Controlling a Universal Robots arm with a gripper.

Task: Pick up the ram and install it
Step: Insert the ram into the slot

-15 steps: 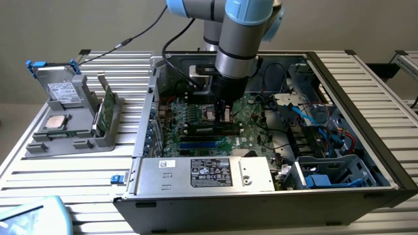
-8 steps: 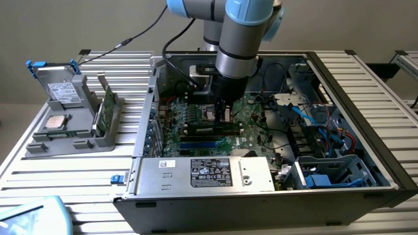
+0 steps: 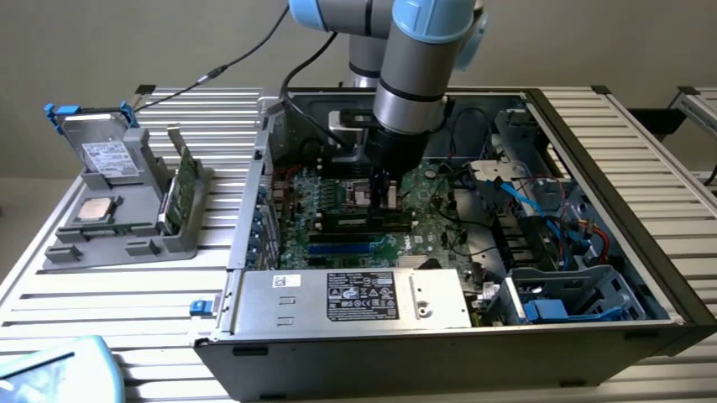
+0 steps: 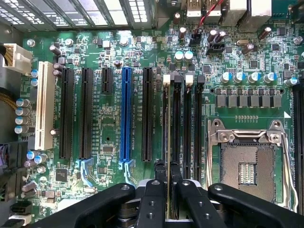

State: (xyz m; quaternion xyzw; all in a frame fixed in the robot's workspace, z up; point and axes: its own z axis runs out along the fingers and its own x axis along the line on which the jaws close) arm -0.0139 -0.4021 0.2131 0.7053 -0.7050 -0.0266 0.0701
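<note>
Ram (image 4: pixel 167 204), pinched edge-on in the nearly closed pincer (image 4: pixel 167 167), is poised over the memory slots (image 4: pixel 188 123) mid-installation; seating probably needs square alignment.

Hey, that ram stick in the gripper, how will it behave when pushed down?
The ram, pinched edge-on in the gripper, looks thin, so it is probably stiff lengthwise yet liable to crack under sideways force. Being so slim, it's likely light. Gripped along one narrow edge, it may tilt if pressed off-centre.
</note>
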